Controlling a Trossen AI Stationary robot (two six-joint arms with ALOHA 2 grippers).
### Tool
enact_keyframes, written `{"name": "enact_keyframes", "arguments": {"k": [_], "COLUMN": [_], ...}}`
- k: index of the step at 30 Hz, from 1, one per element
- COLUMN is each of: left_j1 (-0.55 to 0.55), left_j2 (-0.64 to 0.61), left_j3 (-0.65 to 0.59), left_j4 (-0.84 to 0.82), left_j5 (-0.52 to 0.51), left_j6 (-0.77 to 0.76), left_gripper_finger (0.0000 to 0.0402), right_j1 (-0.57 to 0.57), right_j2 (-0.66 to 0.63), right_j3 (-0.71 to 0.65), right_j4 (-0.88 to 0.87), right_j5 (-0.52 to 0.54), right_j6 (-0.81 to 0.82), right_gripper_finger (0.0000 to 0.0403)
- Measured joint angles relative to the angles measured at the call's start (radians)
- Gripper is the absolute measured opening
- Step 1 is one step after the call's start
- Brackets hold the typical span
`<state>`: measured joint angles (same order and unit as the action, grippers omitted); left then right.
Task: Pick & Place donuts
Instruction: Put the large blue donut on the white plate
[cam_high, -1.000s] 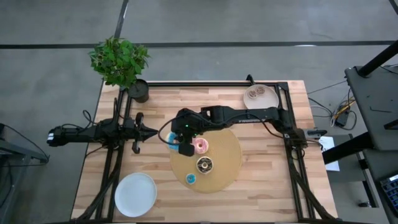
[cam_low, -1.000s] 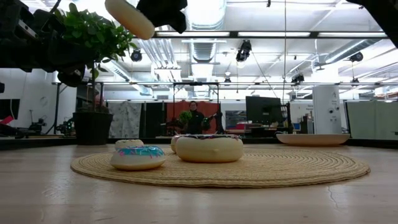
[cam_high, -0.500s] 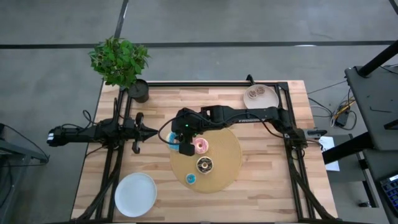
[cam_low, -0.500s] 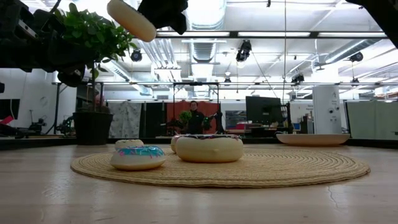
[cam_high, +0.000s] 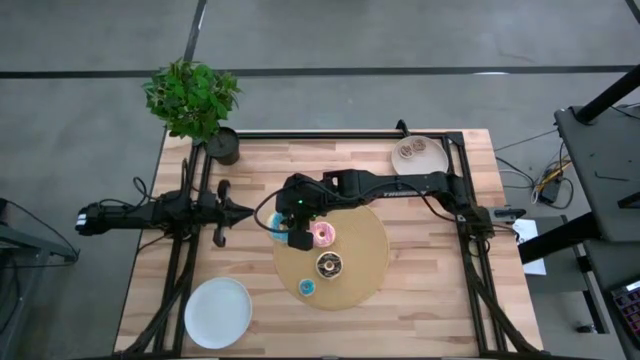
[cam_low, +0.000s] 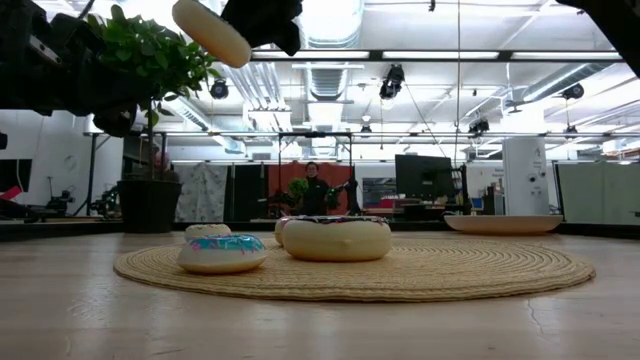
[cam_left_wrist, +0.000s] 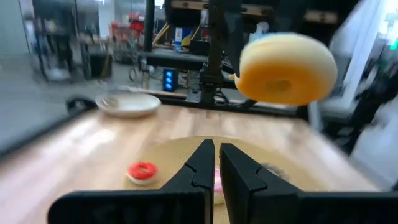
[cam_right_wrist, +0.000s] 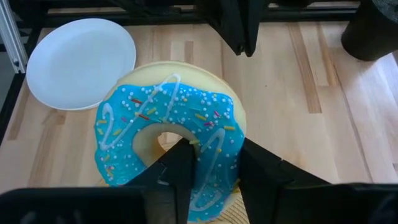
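My right gripper (cam_high: 290, 236) is shut on a blue-iced donut (cam_right_wrist: 171, 143), held in the air over the left edge of the round tan mat (cam_high: 360, 240). The low view shows the donut (cam_low: 210, 30) high above the table. On the mat lie a pink donut (cam_high: 322, 235), a chocolate donut (cam_high: 329, 265) and a tiny blue donut (cam_high: 307, 287). A tiny red donut (cam_left_wrist: 143, 171) lies near the mat's edge. My left gripper (cam_high: 222, 212) waits shut at the table's left side. My right gripper has one finger (cam_right_wrist: 180, 165) in the donut's hole and the other (cam_right_wrist: 261, 171) outside the rim, pinching the ring's wall (cam_right_wrist: 214, 146) between them. The fingers slant down from the table's right side. The donut is lifted clear and tilted, icing toward the wrist.
An empty white plate (cam_high: 217, 312) sits at the near left corner. A second plate (cam_high: 419, 155) holding tiny donuts stands at the far right. A potted plant (cam_high: 222, 148) stands at the far left corner. Bare wood lies between the mat and the white plate.
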<state>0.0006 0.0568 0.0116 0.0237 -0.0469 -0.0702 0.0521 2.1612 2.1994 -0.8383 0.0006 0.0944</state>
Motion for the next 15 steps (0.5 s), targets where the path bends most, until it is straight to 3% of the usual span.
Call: {"name": "enact_keyframes", "arguments": {"k": [4, 9, 11, 15], "left_j1": [0.0, 0.0, 0.0, 0.0], "left_j2": [0.0, 0.0, 0.0, 0.0], "left_j3": [0.0, 0.0, 0.0, 0.0], "left_j4": [0.001, 0.004, 0.016, 0.055], "left_j5": [-0.004, -0.005, -0.007, 0.011], "left_j6": [0.218, 0.252, 0.216, -0.018], "left_gripper_finger": [0.0, 0.0, 0.0, 0.0], "right_j1": [0.0, 0.0, 0.0, 0.0], "right_j2": [0.0, 0.0, 0.0, 0.0], "right_j3": [0.0, 0.0, 0.0, 0.0], "right_j4": [0.0, 0.0, 0.0, 0.0], "right_j5": [0.0, 0.0, 0.0, 0.0], "right_j6": [0.011, 0.022, 0.028, 0.03], "right_gripper_finger": [0.0096, 0.0094, 0.0096, 0.0102]}}
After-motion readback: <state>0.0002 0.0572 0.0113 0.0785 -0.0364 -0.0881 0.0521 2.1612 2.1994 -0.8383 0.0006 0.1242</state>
